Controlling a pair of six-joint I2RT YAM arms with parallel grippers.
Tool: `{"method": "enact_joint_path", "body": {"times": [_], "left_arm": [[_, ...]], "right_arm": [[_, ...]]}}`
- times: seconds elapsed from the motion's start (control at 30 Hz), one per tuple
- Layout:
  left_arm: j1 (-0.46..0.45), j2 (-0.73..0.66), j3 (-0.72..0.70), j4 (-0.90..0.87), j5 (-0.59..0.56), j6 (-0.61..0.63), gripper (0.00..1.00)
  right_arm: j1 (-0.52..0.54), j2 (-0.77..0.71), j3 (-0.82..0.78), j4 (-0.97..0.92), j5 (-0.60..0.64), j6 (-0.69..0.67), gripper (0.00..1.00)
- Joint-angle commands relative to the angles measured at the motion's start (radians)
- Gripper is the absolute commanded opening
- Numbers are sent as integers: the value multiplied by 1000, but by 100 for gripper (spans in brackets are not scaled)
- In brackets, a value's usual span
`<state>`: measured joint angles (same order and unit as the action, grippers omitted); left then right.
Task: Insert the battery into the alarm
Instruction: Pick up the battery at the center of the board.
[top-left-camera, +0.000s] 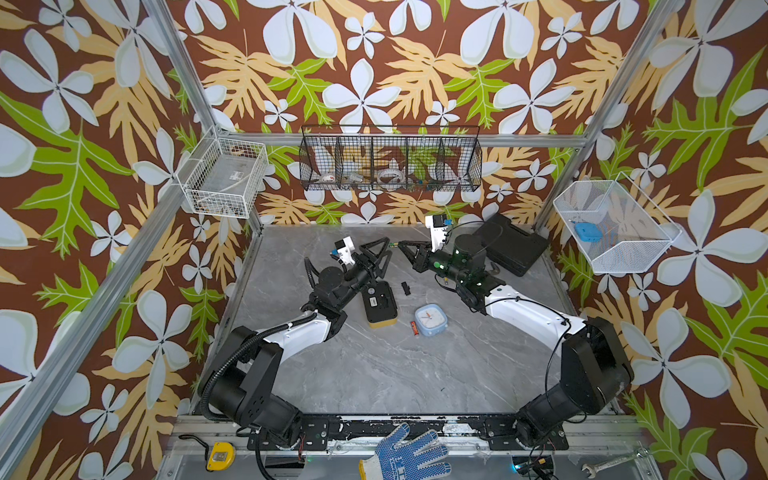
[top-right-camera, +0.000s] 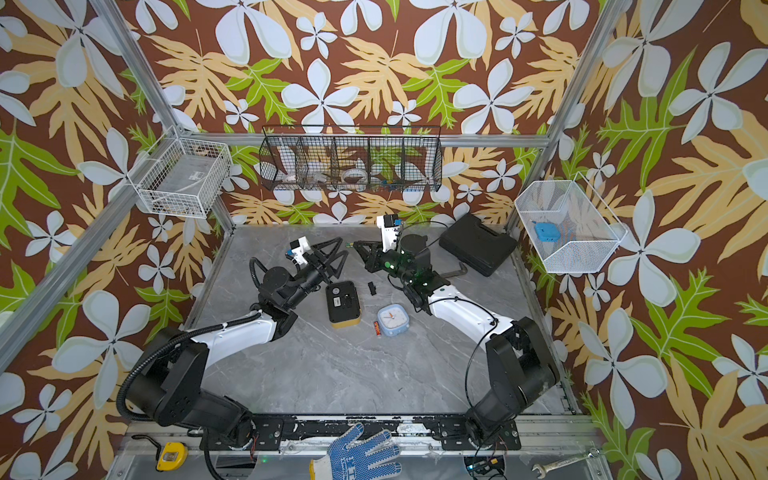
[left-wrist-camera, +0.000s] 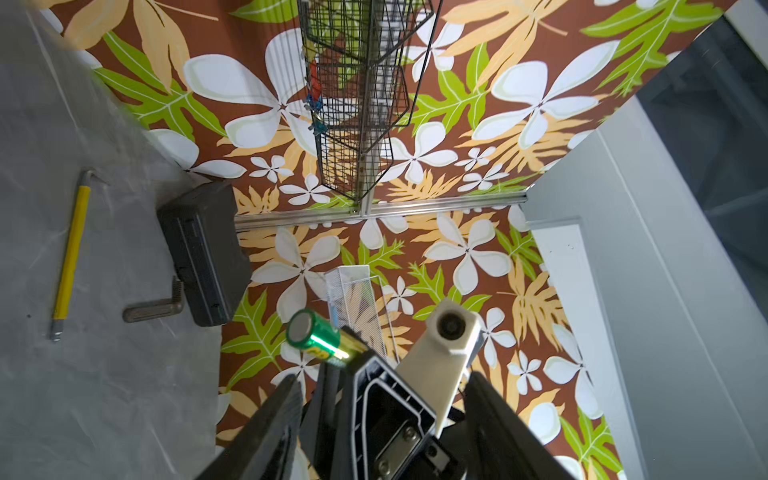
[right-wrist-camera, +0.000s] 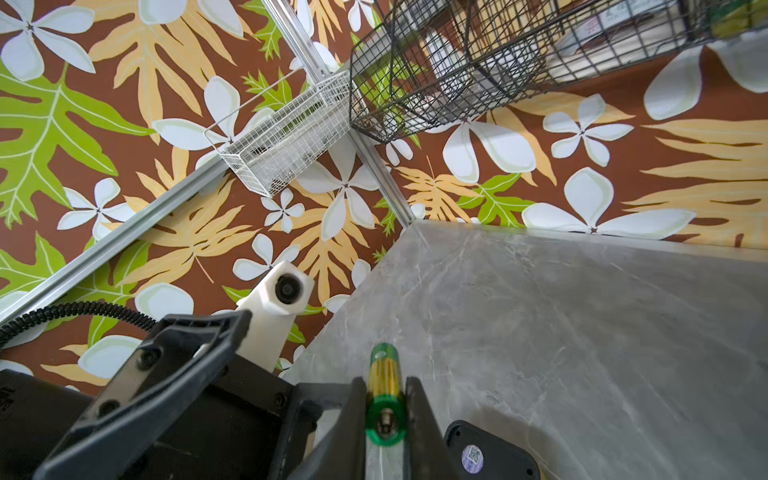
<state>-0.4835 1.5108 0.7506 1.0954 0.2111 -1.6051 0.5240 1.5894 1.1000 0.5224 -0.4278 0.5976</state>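
- Right fingers (right-wrist-camera: 420, 409) are clenched on the green battery (right-wrist-camera: 384, 374), which runs lengthwise between them. Its nub end faces the right wrist camera and its far end juts past the tips.
- Left fingers (left-wrist-camera: 274, 428) are released and spread wide, flanking the tip of the right fingers in the left wrist view.
- Only the left wrist view shows the green battery's flat metal end, clear of the right fingertip. In both top views the cell is a mere yellow-green speck where the two sets of fingers meet.
- Only the top views show the alarm (top-left-camera: 431, 319), a pale blue clock lying face up on the bench (top-left-camera: 374, 374). It sits at 5 o'clock from the meeting fingers and well apart from them.
- A red battery (top-left-camera: 414, 328) lies just at the alarm's 8 o'clock.
- A black-and-yellow device (top-left-camera: 379, 305) lies between the alarm's 9 and 10 o'clock, and a small black piece (top-left-camera: 405, 288) at its 11 o'clock.
- The left wrist view adds a yellow-handled tool (left-wrist-camera: 70, 253) and an L-shaped metal piece (left-wrist-camera: 153, 308) on the bench, the latter just beside a black case (left-wrist-camera: 203, 253).
- The left arm (top-left-camera: 299, 332) and right arm (top-left-camera: 528, 316) rise from the near edge with elbows out and forearms converging over the far half of the bench.
- In the top views the left fingers point toward about 2 o'clock and the right toward about 10 o'clock, tip to tip above the bench.
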Motion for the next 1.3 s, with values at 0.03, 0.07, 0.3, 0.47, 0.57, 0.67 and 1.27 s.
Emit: {"method": "enact_joint_path", "body": {"times": [0.03,0.07,0.3,0.47,0.57,0.67,1.27], "left_arm": [[-3,-1,-14,90,-59,-93,61],[-3,-3,-17,87,-63,-93,60],[-6,34,12,105,-50,-108,56],[-10,47,32,110,-40,-108,49],[-12,49,26,118,-42,-111,42],[-12,54,22,129,-39,-118,36],[6,70,38,121,29,-49,13]], "right_arm": [[8,-24,-44,142,27,25,9],[9,-31,-59,162,27,30,9],[31,-37,-84,207,17,37,9],[48,-23,-103,236,17,54,9],[54,-13,-103,247,17,60,9],[54,-7,-108,264,21,66,9],[68,3,-89,149,54,28,25]]}}
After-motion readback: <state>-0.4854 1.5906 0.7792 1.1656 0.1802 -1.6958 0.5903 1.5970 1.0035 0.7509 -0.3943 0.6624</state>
